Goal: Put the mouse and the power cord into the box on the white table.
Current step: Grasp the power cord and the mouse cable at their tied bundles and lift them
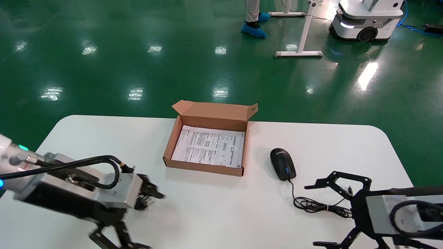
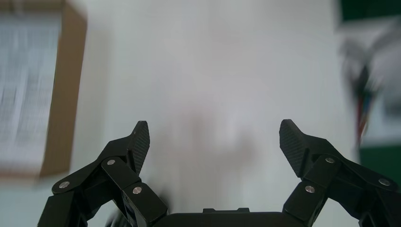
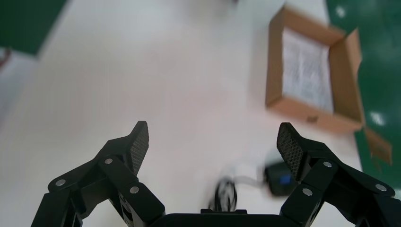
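The brown cardboard box point(image 1: 207, 165) lies open at the middle of the white table point(image 1: 104, 138), its flap upright and a printed sheet on its bottom. The black mouse point(image 1: 282, 163) rests to its right, its thin cable bundled point(image 1: 318, 205) nearer me. My right gripper point(image 1: 310, 216) hovers open just beside that bundle; its wrist view shows the mouse point(image 3: 279, 179) by one fingertip. My left gripper point(image 1: 150, 221) is open at the front left. Only the power cord's pronged plug point(image 1: 144, 201) peeks from under it; the rest is hidden by the arm.
The box point(image 2: 56, 94) sits well off to one side of the left gripper point(image 2: 213, 137). Beyond the table is green floor with a person's blue-covered feet point(image 1: 253, 29), a white stand point(image 1: 299, 52) and a white robot base point(image 1: 367, 20).
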Tool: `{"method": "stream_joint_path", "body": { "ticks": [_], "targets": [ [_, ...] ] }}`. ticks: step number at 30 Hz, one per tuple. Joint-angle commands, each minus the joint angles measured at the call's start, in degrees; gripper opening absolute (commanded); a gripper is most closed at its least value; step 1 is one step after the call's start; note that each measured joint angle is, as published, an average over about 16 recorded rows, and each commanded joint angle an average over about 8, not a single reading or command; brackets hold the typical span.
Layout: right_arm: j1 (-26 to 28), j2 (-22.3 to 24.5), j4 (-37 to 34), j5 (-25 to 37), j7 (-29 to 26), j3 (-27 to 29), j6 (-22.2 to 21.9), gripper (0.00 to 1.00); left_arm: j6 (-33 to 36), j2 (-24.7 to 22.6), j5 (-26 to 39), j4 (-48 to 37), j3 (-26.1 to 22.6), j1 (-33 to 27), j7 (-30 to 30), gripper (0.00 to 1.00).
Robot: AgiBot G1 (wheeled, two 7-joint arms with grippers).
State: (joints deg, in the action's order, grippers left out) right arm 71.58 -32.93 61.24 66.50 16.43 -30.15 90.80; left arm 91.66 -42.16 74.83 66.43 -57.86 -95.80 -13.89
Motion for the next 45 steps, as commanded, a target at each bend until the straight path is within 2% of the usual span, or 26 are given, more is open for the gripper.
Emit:
{"method": "stream_joint_path", "body": {
  "ticks": [1,7,14,24,32,33,34,40,41,42,45],
  "targets": [
    [1.90,-0.55,-2.68,2.77,3.64,-2.28,-0.01,1.00,0.04,-0.71,3.76,-2.01,-5.27,-4.46,1.67,1.00],
    [6.47,-5.03,-13.05,7.37,11.20,-7.55,-0.40,1.00,-0.41,-5.08,6.77,-14.78,-15.17,-10.96,9.23,1.00],
    [11.25,-10.92,-25.53,11.08,18.40,-11.20,-1.26,1.00,-1.18,-11.31,6.41,-30.22,-20.36,-12.73,18.04,1.00],
    [16.56,-17.49,-41.76,15.76,27.61,-13.97,-3.52,1.00,-3.51,-17.51,7.05,-48.77,-22.28,-12.38,29.21,1.00],
    [18.81,-20.26,-50.40,18.07,32.14,-15.22,-5.62,1.00,-4.86,-20.58,6.57,-57.36,-21.93,-11.64,34.90,1.00],
    [18.98,-20.50,-51.22,18.26,32.50,-15.32,-5.90,0.96,-5.03,-20.86,6.52,-58.12,-21.90,-11.48,35.41,1.00],
    [19.14,-20.72,-51.96,18.40,32.79,-15.40,-6.12,0.86,-5.21,-21.12,6.47,-58.79,-21.87,-11.29,35.87,0.98],
    [19.88,-21.71,-55.20,18.88,33.48,-15.69,-6.51,0.11,-6.14,-22.07,6.41,-61.75,-21.88,-10.27,37.81,0.25],
    [19.98,-21.81,-55.58,18.92,33.47,-15.71,-6.48,0.02,-6.23,-22.17,6.41,-62.07,-21.89,-10.16,37.98,0.12],
    [20.06,-21.90,-55.86,18.95,33.46,-15.74,-6.44,0.00,-6.30,-22.24,6.40,-62.32,-21.89,-10.09,38.11,0.02],
    [20.24,-22.07,-56.43,19.05,33.43,-15.79,-6.37,0.00,-6.46,-22.39,6.40,-62.83,-21.93,-9.97,38.32,0.00]
  ]
}}
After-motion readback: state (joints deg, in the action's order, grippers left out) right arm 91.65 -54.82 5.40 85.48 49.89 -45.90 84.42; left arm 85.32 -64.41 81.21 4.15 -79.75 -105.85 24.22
